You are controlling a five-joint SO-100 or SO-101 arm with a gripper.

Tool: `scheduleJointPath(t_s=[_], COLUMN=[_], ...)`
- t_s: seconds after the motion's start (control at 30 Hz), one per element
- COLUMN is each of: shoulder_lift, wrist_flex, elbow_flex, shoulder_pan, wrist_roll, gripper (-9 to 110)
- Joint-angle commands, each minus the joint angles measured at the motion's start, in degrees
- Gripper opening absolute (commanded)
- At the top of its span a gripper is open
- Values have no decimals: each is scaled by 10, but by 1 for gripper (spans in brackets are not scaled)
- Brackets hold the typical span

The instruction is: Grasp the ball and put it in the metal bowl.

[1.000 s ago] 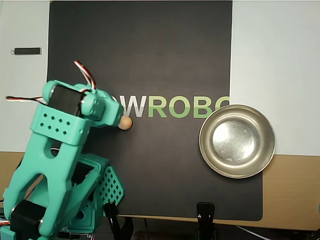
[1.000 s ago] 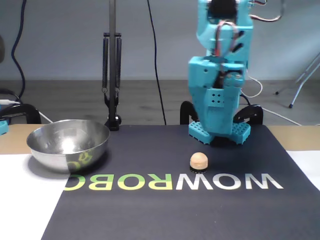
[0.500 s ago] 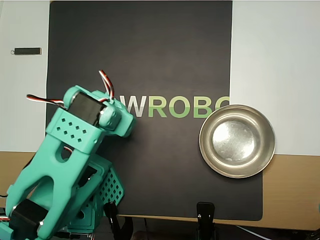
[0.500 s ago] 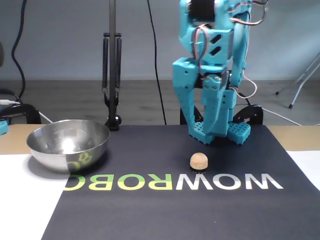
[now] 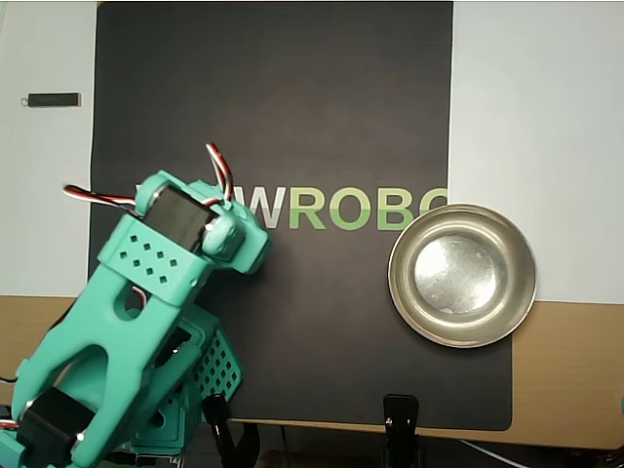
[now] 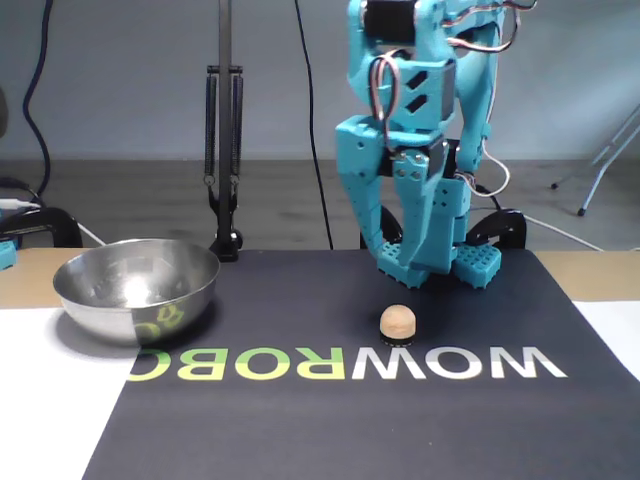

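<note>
The ball [image 6: 398, 323] is a small tan sphere resting on the black mat, just behind the letters. In the overhead view the arm's wrist covers it. My teal gripper [image 6: 406, 273] hangs point-down right above and slightly behind the ball, not touching it. Its jaws stand apart, with a gap showing between them and nothing held. In the overhead view the gripper [image 5: 248, 254] shows only from the top, left of the lettering. The metal bowl [image 6: 140, 300] sits empty at the left of the fixed view and at the right of the overhead view [image 5: 395, 274].
A black mat [image 5: 292, 97] with WOWROBO lettering covers the table's middle. The arm's base [image 6: 481, 264] stands behind the ball. Two black clamps [image 5: 401, 414] grip the mat's far edge. A thin black stand [image 6: 224, 150] rises behind the bowl. A small dark bar [image 5: 54, 99] lies far left.
The arm has swung over the ball, so the overhead view no longer shows it. The gripper has tilted downward and stayed about as high over the ball. Ball and bowl have not moved.
</note>
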Motion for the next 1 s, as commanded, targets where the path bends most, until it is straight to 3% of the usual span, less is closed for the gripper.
scheduleJointPath(t_s=[0.0,0.97], shoulder_lift=[16,18], wrist_flex=[2,-83], elbow_flex=[-2,83], shoulder_pan=[4,19], wrist_roll=[0,-3], gripper=[31,31])
